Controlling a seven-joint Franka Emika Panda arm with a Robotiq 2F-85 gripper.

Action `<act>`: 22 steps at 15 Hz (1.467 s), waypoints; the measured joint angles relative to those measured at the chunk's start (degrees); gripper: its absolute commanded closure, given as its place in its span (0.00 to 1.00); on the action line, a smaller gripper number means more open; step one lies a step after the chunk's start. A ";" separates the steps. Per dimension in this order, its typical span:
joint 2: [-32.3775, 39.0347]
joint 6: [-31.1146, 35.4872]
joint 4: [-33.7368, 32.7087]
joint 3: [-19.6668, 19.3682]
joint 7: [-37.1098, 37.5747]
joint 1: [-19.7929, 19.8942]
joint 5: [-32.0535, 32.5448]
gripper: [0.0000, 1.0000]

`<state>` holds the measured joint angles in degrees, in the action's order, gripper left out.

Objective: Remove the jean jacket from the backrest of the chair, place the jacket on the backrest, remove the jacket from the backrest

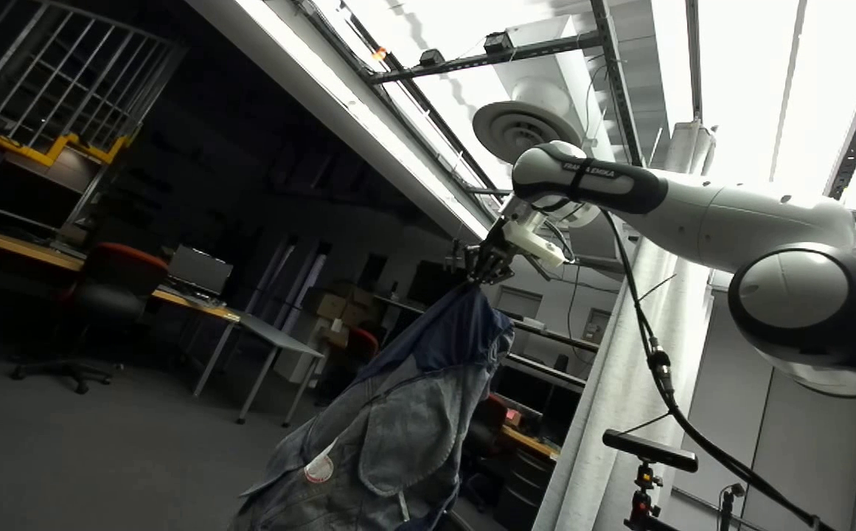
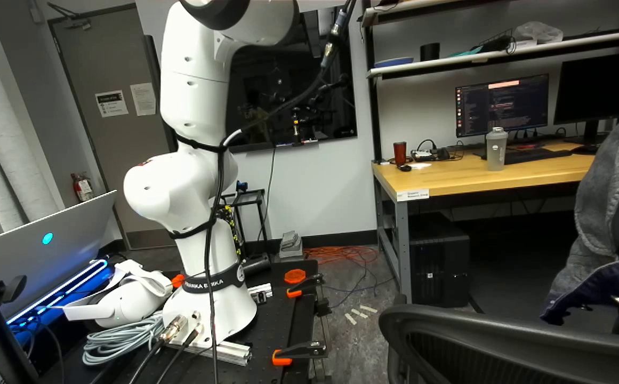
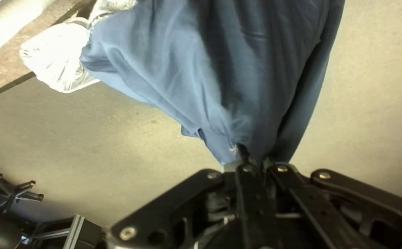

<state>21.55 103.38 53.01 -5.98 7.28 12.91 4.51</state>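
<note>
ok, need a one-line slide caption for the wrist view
Gripper pinching the jean jacket, its blue cloth fanning out from the grip above the bare floor.

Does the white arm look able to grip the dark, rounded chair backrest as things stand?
Probably not: the black gripper is shut on the blue-grey denim jacket and would likely need to release it before taking the backrest.

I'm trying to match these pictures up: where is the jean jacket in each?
In an exterior view, the jean jacket hangs from the gripper, lower middle, cut off below.
In an exterior view, the jean jacket is at the right edge, cut off.
In the wrist view, the jean jacket runs from the top edge to the gripper.
Shared landmark: the white arm in both exterior views; the wrist view shows its gripper.
</note>
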 measured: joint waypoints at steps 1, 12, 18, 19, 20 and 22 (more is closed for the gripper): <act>0.03 -0.13 -0.01 -0.10 0.00 0.89 -0.27 0.99; 2.25 -0.11 9.85 -4.61 2.52 11.58 -1.41 0.99; 2.96 0.04 19.65 -7.49 5.86 12.71 0.17 0.99; 3.12 0.06 21.52 -7.87 6.61 12.71 0.73 0.99; 3.31 0.13 23.36 -8.24 7.32 12.71 1.27 0.99; 3.55 0.37 26.74 -8.74 8.82 12.70 2.80 0.70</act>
<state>25.10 103.75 79.75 -14.72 16.10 25.62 7.31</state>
